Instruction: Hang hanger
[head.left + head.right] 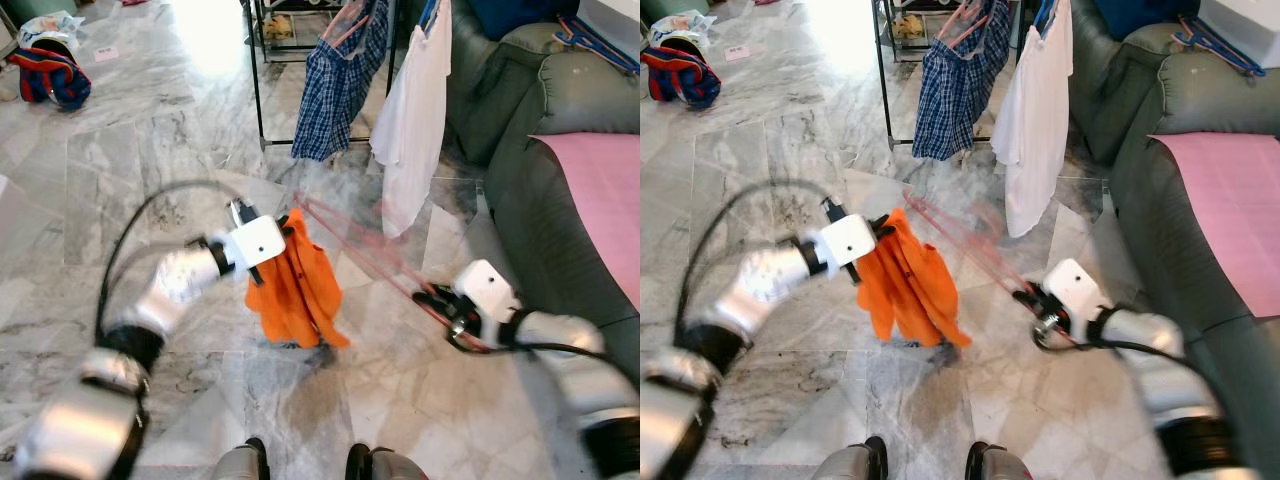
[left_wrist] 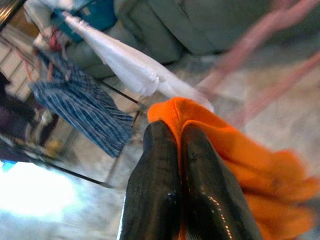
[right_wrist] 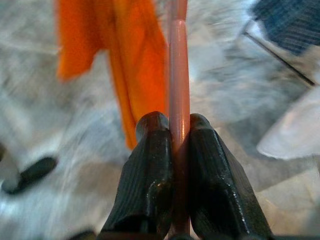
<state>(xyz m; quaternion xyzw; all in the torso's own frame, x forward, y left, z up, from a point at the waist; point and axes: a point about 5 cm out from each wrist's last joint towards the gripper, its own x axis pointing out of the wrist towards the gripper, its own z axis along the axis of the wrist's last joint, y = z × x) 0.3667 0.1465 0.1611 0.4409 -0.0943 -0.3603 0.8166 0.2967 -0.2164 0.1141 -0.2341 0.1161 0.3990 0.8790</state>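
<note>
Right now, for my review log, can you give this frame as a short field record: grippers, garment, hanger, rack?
left gripper: shut on orange garment
right gripper: shut on pink hanger
hanger: blurred, stretches between the garment and the right gripper
rack: ahead, carries plaid shorts and a white shirt
sofa: on the right

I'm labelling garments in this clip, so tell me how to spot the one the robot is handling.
Start at the black clothes rack at the far side of the marble floor, where blue plaid shorts and a white shirt hang. Nearer the robot, between its arms, the left gripper pinches an orange garment. It is the one bright orange piece, off the rack.
</note>
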